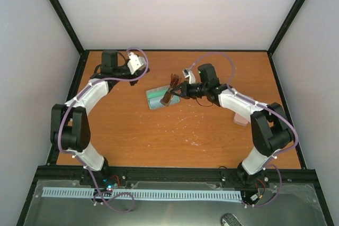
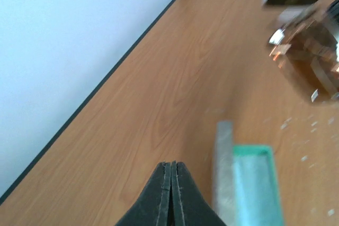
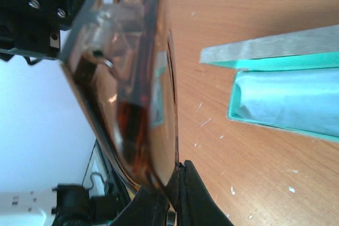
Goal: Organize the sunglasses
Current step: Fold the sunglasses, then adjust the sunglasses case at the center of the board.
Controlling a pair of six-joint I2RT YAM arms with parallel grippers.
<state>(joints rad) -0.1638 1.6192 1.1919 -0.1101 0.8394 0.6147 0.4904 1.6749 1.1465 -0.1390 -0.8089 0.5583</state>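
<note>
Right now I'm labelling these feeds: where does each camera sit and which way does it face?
Top external: overhead behind the robot, looking down on the table; left arm and right arm show.
Left wrist: looks along the table past the shut left gripper.
Right wrist: looks past the right gripper, clamping the sunglasses.
Shared: all three see the open case.

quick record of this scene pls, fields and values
case: open, teal lining
inside case: light blue cloth
sunglasses: brown-tinted, held beside the case, not in it
right pincer: shut on the sunglasses
left pincer: shut, holding nothing, near the case
</note>
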